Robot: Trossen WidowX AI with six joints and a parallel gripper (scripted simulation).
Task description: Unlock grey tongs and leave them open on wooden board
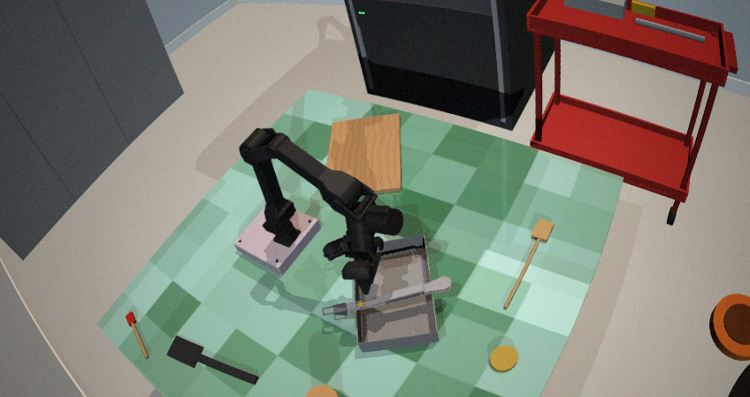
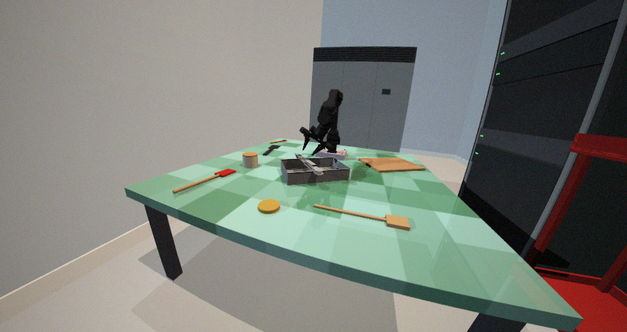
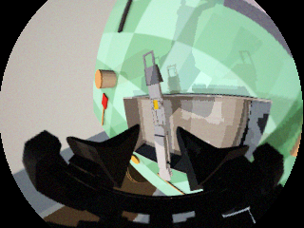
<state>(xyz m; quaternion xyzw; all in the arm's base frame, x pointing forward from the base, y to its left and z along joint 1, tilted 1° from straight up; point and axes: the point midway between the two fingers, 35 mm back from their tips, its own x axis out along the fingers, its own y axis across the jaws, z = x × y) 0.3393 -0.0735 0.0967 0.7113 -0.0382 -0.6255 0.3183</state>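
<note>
The grey tongs (image 1: pixel 402 294) (image 2: pixel 311 164) (image 3: pixel 161 142) rest across the roasting tin (image 1: pixel 397 345) (image 2: pixel 307 177) (image 3: pixel 258 121), overhanging both long sides. Their arms lie close together. A yellow mark sits near the end with dark pieces and wire loops; the other end is pale and rounded. My gripper (image 2: pixel 308 151) (image 3: pixel 158 128) is open and empty above the tongs, its fingertips on either side of them in the wrist view. It does not appear to touch them. The wooden board (image 1: pixel 368 146) (image 2: pixel 391 164) lies flat beyond the tin, bare, and just shows at the right edge of the wrist view.
A black spatula (image 1: pixel 186 350) (image 2: pixel 271 149), a wooden spatula (image 1: pixel 541 230) (image 2: pixel 397 222), a yellow disc (image 1: pixel 503 358) (image 2: pixel 268 205) and an orange-topped cylinder (image 2: pixel 250 160) (image 3: pixel 106 79) stand or lie around the tin. A red-headed spatula (image 2: pixel 225 172) lies near the table edge.
</note>
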